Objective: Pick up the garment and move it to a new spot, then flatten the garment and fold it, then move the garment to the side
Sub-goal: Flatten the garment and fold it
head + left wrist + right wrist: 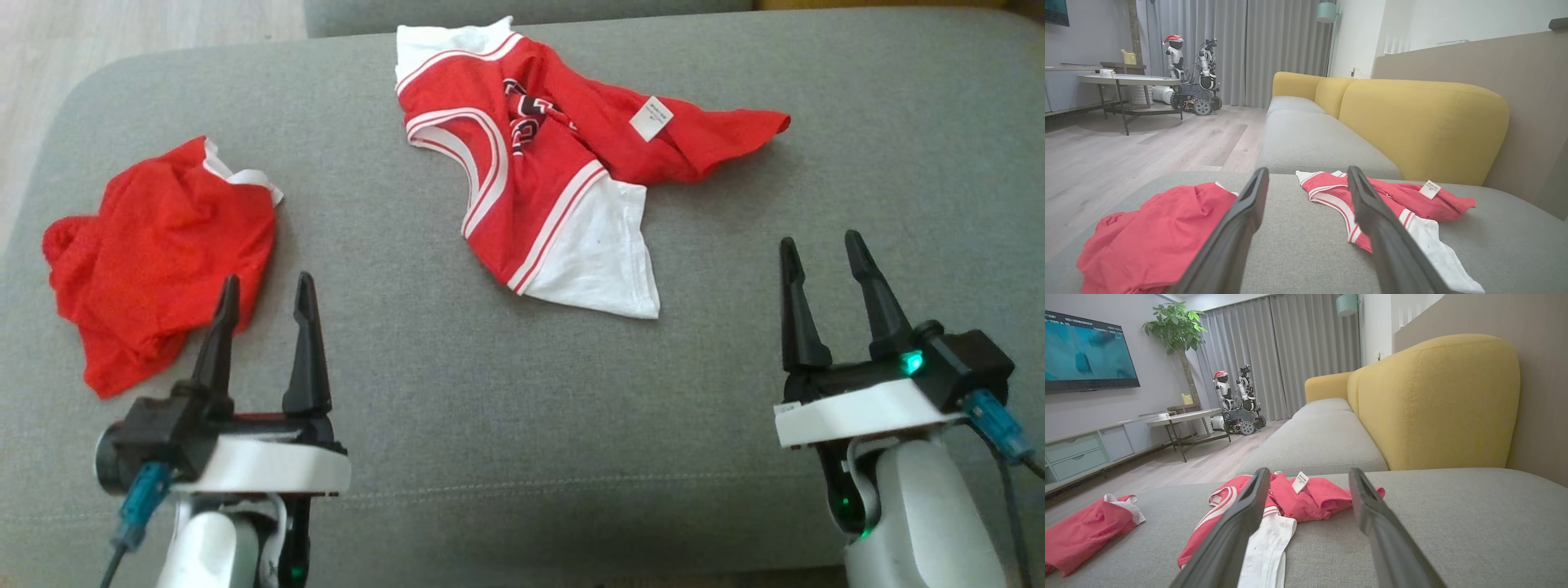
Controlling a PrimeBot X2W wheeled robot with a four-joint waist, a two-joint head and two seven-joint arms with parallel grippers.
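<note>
Hovering the left gripper (pixel 268 282) and the right gripper (pixel 821 241) low over the near part of the grey seat cushion (pixel 490 408), both pairs of fingers standing well apart and clasping nothing. Facing the jersey (pixel 555 163), lying crumpled toward the far middle of that cushion, ahead of both grippers and touching neither. Taking it, at a guess, for the garment to handle: thin red mesh edged in white-and-red striped trim, a white panel (pixel 600 253) at the near hem, a small white label (pixel 651 118) turned up on the twisted right part. Expecting light, limp, faintly slick cloth, sagging and bunching once lifted, with nothing breakable about it. Favouring a pinch at two separate edges, probably the white hem corner and the red tip at the right, rather than the middle, where layers are overlapping. Noting also a plain red bundle (pixel 163 245) with a white band, heaped near the cushion's left edge, just beside the left gripper. Counting on the cushion's coarse weave dragging slightly against the cloth.
</note>
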